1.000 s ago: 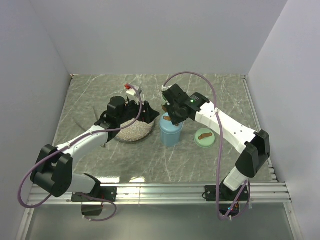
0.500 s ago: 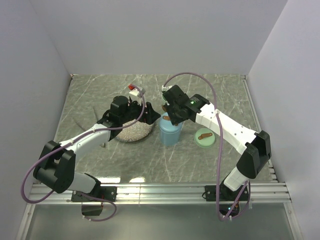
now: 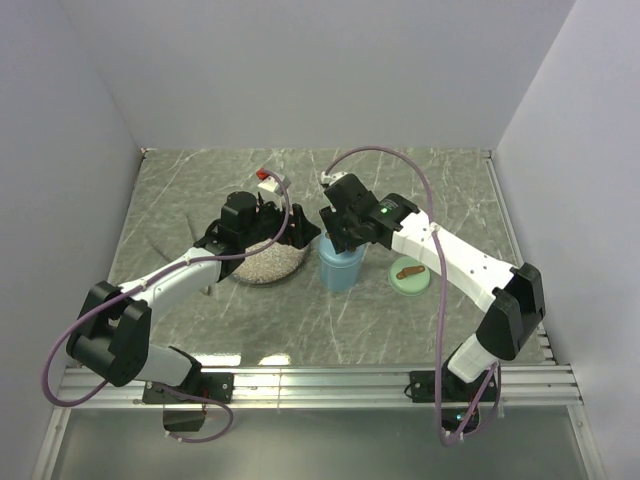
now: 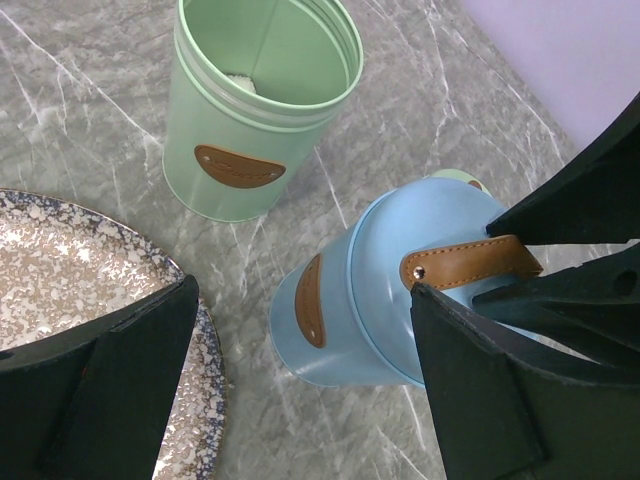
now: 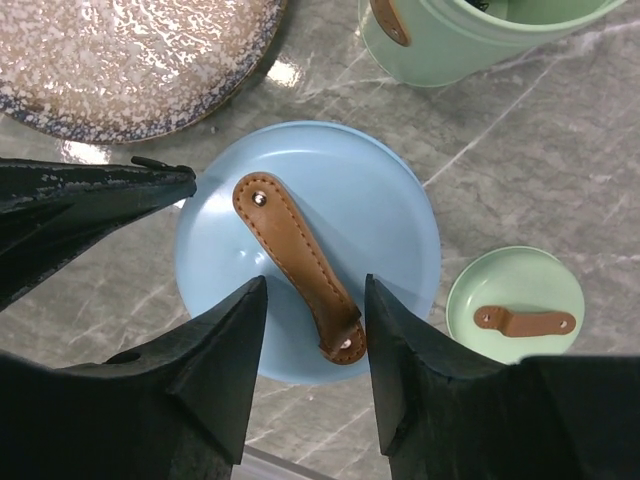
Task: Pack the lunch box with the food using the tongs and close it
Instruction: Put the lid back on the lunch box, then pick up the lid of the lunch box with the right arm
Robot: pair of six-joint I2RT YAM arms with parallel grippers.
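Note:
The lunch box is two round tins. The blue tin stands shut under its blue lid with a brown strap handle. My right gripper hangs just above that lid, open, its jaws either side of the handle's near end. The green tin stands open behind it. My left gripper is wide open beside the blue tin, between it and the speckled plate, holding nothing. The tongs lie on the table at the left, partly under my left arm, and a bit of something white shows inside the green tin.
A loose green lid with a brown handle lies flat to the right of the blue tin. The plate sits left of centre under the left wrist. Grey walls close in the table at the back and on both sides.
My right gripper's jaws have come apart off the blue lid's handle, and the lid stays on the tin. The left arm shifted slightly early on, then held still.

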